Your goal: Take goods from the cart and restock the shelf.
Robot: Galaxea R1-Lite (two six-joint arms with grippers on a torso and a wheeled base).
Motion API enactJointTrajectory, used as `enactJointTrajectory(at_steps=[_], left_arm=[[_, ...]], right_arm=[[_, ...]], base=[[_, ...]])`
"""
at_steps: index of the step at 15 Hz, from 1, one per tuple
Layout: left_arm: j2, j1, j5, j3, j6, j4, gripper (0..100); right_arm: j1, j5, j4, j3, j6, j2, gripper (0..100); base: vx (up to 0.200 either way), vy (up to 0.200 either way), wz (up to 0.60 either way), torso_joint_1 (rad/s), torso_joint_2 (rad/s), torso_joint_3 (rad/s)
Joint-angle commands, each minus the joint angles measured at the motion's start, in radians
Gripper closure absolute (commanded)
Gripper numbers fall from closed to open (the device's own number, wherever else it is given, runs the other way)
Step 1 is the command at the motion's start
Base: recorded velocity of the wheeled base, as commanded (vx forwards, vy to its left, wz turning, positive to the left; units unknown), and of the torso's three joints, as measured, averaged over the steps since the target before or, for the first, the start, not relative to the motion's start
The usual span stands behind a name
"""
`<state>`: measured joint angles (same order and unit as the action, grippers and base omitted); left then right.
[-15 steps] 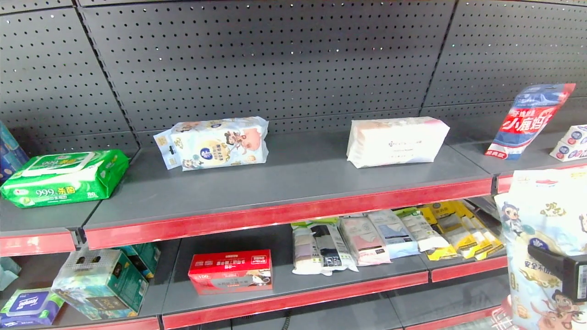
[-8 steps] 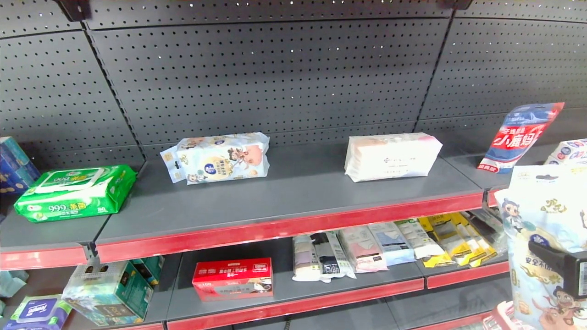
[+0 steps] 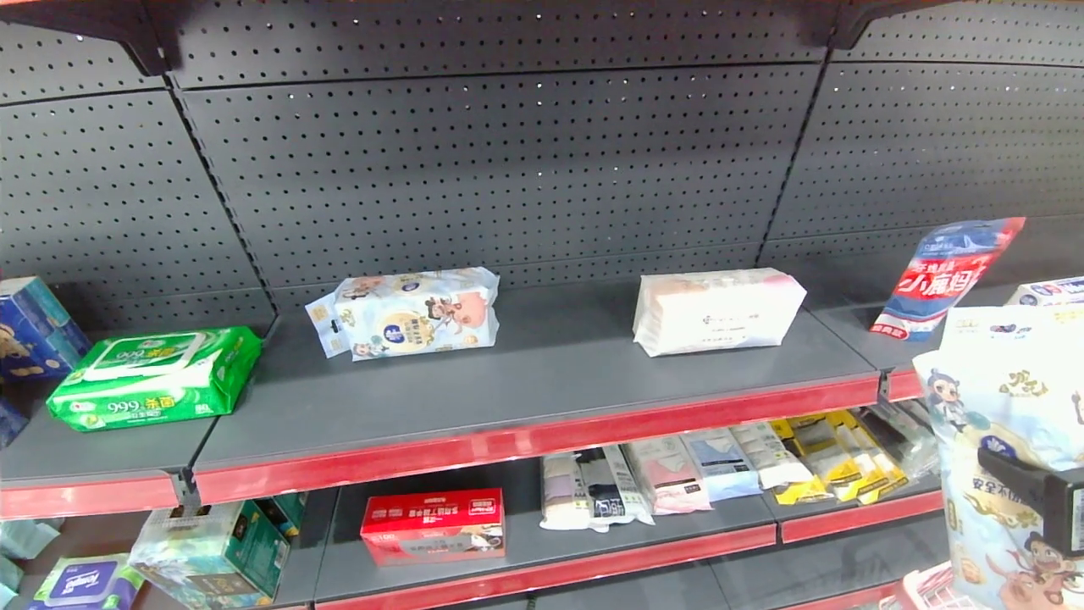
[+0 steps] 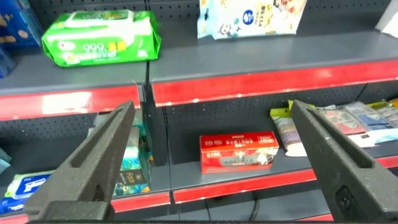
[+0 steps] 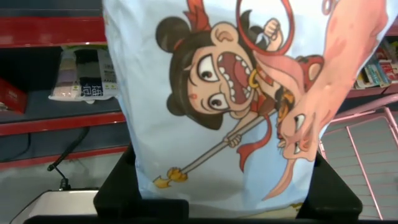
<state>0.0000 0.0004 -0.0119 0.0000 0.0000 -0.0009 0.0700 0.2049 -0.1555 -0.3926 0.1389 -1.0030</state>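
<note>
My right gripper [image 3: 1035,498] is shut on a pale blue pack with cartoon figures [image 3: 1008,424], held upright at the lower right, in front of the shelf's right end. In the right wrist view the pack [image 5: 224,93] stands between the black fingers [image 5: 118,186] of the right gripper [image 5: 227,202]. A matching cartoon pack [image 3: 406,312] lies on the grey upper shelf [image 3: 542,381]. My left gripper [image 4: 212,112] is open and holds nothing, level with the lower shelf, facing a red box [image 4: 238,151].
On the upper shelf lie a white pack [image 3: 716,311], green wipes [image 3: 157,377] and a red-blue bag [image 3: 944,275]. The lower shelf holds a red box [image 3: 432,525] and several flat packets [image 3: 720,462]. A pink cart rim [image 3: 923,589] shows below the held pack.
The whole head picture has shifted: the shelf sits lower now, so the camera has moved. The held pack keeps its place in the picture, still in my right gripper.
</note>
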Motion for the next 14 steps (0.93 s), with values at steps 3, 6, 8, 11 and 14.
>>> enactJointTrajectory(at_steps=[3, 6, 8, 11, 14], left_arm=[[0.0, 0.0, 0.0, 0.0, 0.0, -0.001, 0], [0.0, 0.001, 0.0, 0.0, 0.0, -0.001, 0], [0.0, 0.0, 0.0, 0.0, 0.0, -0.001, 0], [0.0, 0.001, 0.0, 0.0, 0.0, -0.001, 0], [0.0, 0.001, 0.0, 0.0, 0.0, -0.001, 0]], right_arm=[[0.001, 0.001, -0.001, 0.004, 0.011, -0.003, 100], [-0.004, 0.001, -0.001, 0.008, 0.018, -0.003, 100], [0.001, -0.024, -0.002, 0.001, 0.014, -0.008, 100], [-0.006, -0.144, -0.01, -0.015, 0.011, -0.034, 100], [-0.012, -0.216, -0.061, -0.003, 0.005, -0.031, 100]], base=[[0.0, 0.0, 0.0, 0.175, -0.34, -0.183], [0.0, 0.0, 0.0, 0.086, -0.2, -0.091], [0.0, 0.0, 0.0, 0.0, 0.0, 0.0], [0.0, 0.0, 0.0, 0.0, 0.0, 0.0], [0.0, 0.0, 0.0, 0.0, 0.0, 0.0]])
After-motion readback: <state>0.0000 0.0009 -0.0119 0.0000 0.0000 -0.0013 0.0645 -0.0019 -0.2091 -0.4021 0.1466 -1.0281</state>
